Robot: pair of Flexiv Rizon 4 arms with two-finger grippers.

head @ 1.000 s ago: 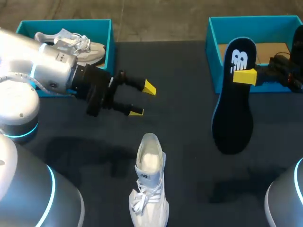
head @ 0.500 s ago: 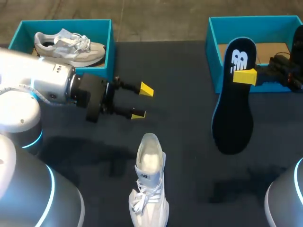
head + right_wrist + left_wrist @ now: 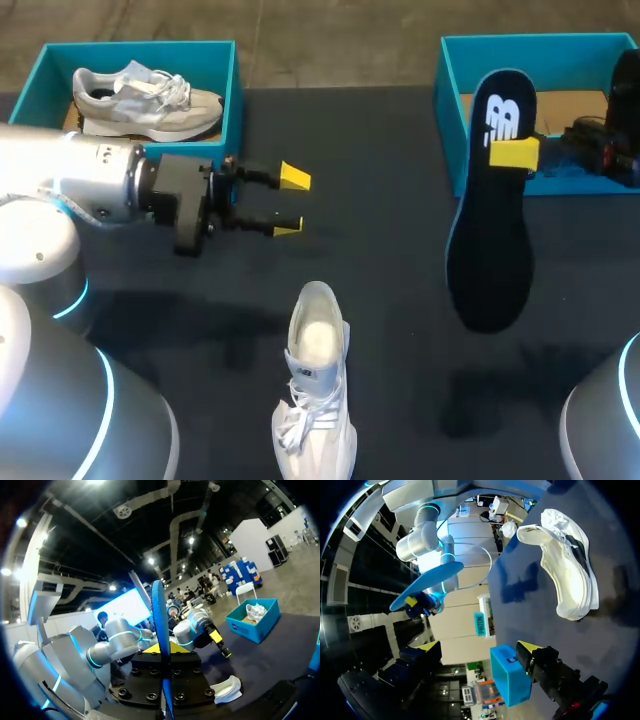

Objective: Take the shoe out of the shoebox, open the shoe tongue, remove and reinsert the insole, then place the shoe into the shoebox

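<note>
The left gripper (image 3: 291,202), fingers spread and empty, is well apart from the white shoe (image 3: 315,390). The right gripper (image 3: 515,153) pinches the removed insole (image 3: 490,250), raised slightly. Reinsertion likely follows.

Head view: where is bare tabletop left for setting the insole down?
Bare black tabletop lies between the left teal shoebox and the right teal shoebox, and between the white laced sneaker and the hanging black insole. It is crowded around the open left gripper.
</note>
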